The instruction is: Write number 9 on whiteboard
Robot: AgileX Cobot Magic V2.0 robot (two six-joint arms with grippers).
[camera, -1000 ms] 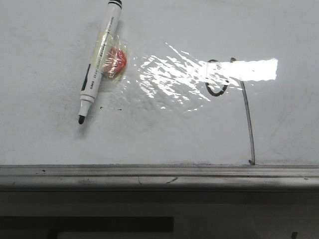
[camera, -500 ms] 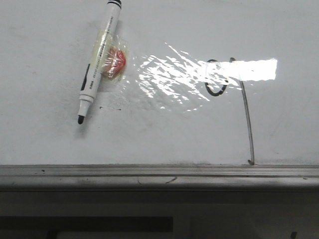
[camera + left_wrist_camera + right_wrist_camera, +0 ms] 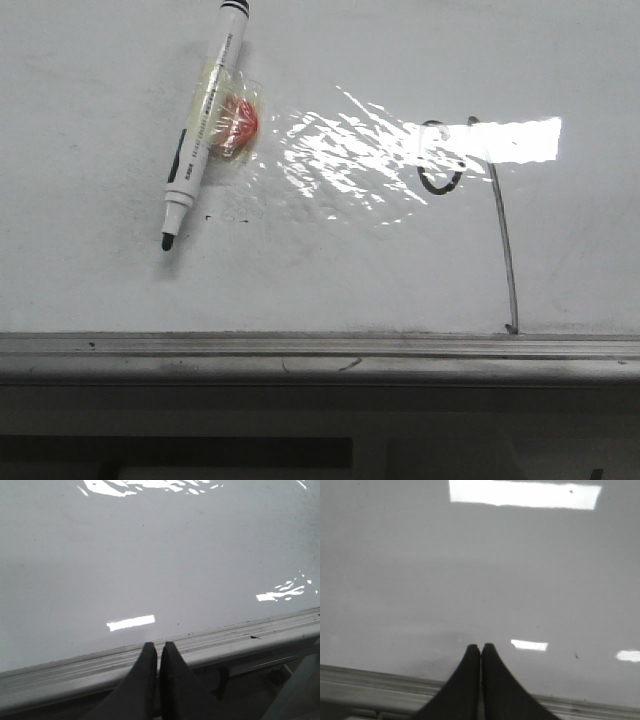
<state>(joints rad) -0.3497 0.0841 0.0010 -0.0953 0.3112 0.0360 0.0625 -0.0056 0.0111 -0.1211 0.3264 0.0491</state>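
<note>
The whiteboard is filling nearly the whole front view, glossy and faintly smudged, with a wrinkled shiny patch catching the light near its middle and a grey metal edge rail running along its near side. The number 9 is sitting on the right part of the board as a thin black line: a small oval loop beside the bright reflection, and a long, slightly curved tail reaching down until it is touching the rail. Well apart from it, on the left, a white marker with a black cap end is lying tilted on the board, its dark tip pointing toward the rail, and a crumpled piece of clear tape with a red blot is wrapping its middle. The left gripper is showing only in its own wrist view, its two dark fingers pressing together with barely a slit between them, gripping nothing, their tips hanging over the rail at the board's edge. The right gripper is looking the same in its wrist view: fingers closed against each other, empty, tips lying over the bare white surface just inside the rail; whether either pair is touching the board cannot be told
</note>
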